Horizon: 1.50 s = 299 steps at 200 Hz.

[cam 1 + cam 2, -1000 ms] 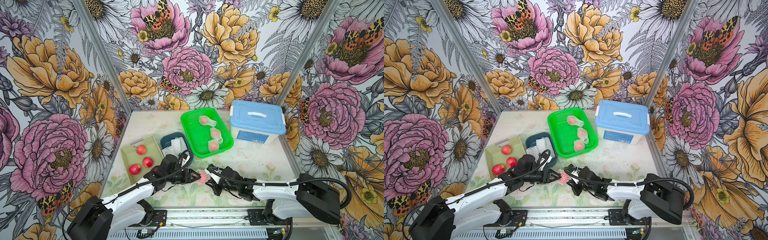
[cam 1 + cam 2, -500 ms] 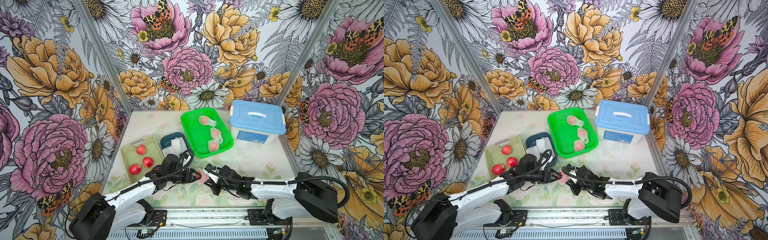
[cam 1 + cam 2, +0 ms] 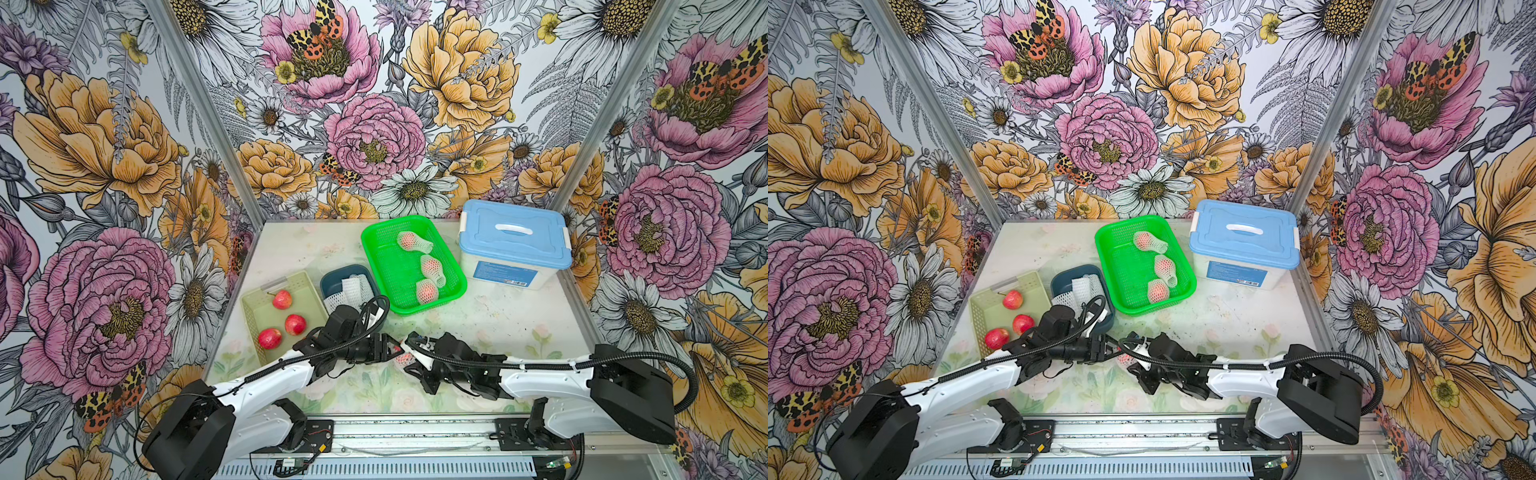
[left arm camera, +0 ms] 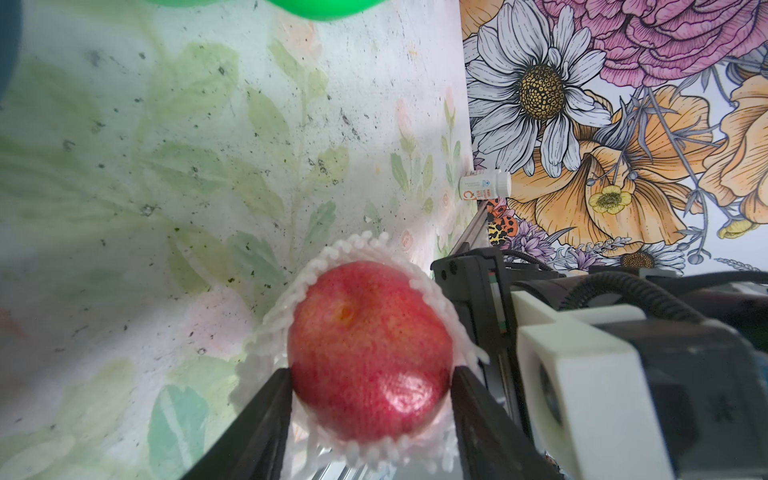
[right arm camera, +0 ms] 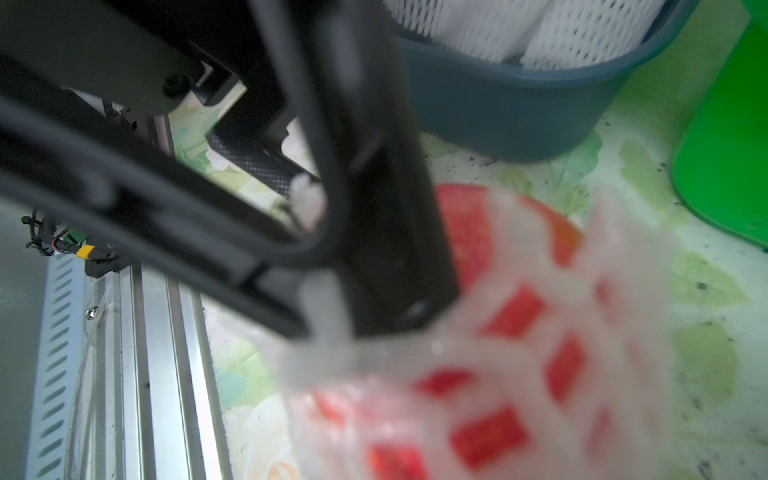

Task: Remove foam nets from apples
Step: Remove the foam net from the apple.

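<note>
Because the two arms meet nose to nose low over the front of the pale floral worktop (image 3: 498,324), the next move, as I judge it, hangs on the line between them, which runs roughly side to side along the front edge. The pale green slotted tray (image 3: 253,299) with three bare apples and the dark blue tub (image 3: 328,280) of shed white sleeves both lie on the left arm's side, so that arm is the nearer one for carrying fruit away. The left gripper (image 3: 391,350) faces the right gripper (image 3: 410,352) with a small glossy red apple (image 4: 370,353) between them; whether the apple rests on the worktop I cannot tell. The white foam net (image 4: 266,332) is rolled back so the apple's bare end points into the left jaws, and its long axis runs away from them toward the right gripper. The left jaws stand spread to the apple's width, one dark finger (image 4: 262,424) against each flank; how hard they press does not show. The right jaws are pressed together, and since the net fills the blurred foreground of the right wrist view, they seem to pinch its far end, though the pinch itself is hidden. A pull apart along that axis should slide the sleeve off.
</note>
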Motion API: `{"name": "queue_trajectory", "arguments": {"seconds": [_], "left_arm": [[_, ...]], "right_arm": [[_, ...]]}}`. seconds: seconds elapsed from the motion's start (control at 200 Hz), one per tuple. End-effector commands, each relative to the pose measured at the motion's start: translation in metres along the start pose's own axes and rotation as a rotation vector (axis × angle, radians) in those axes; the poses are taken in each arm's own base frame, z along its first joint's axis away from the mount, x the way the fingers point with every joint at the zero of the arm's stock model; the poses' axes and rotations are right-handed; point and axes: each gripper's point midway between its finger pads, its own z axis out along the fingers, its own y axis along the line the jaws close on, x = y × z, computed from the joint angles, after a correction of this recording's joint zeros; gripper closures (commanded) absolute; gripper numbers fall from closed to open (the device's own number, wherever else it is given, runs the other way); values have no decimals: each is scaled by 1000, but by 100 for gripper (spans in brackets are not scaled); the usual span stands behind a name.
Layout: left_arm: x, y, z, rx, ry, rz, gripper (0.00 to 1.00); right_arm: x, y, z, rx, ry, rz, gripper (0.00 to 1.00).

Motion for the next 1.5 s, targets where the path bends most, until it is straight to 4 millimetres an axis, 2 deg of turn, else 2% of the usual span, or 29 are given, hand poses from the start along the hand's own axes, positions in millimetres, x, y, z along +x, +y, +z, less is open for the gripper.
{"name": "queue_trajectory", "arguments": {"seconds": [0.0, 0.155, 0.355, 0.586, 0.696, 0.961, 1.176, 1.491], "left_arm": [[2, -19, 1, 58, 19, 59, 33], [3, -17, 2, 53, 21, 58, 30], [2, -21, 2, 69, 23, 63, 37], [1, -23, 2, 75, 23, 66, 30], [0, -23, 2, 74, 18, 68, 35], [-8, -23, 0, 53, -13, 77, 37], [-22, -18, -12, 31, -76, 63, 37], [-31, -13, -29, 19, -145, 42, 35]], "right_arm": [[-48, 11, -6, -27, -154, -53, 95], [-50, 12, -9, -28, -165, -61, 95], [-53, 14, -13, -32, -172, -73, 95], [-56, 15, -15, -32, -182, -86, 95], [-55, 15, -14, -34, -176, -89, 95], [-42, 13, -14, -33, -148, -73, 95], [-26, 10, -18, -24, -122, -49, 95], [-22, 8, -21, -17, -121, -41, 95]]}}
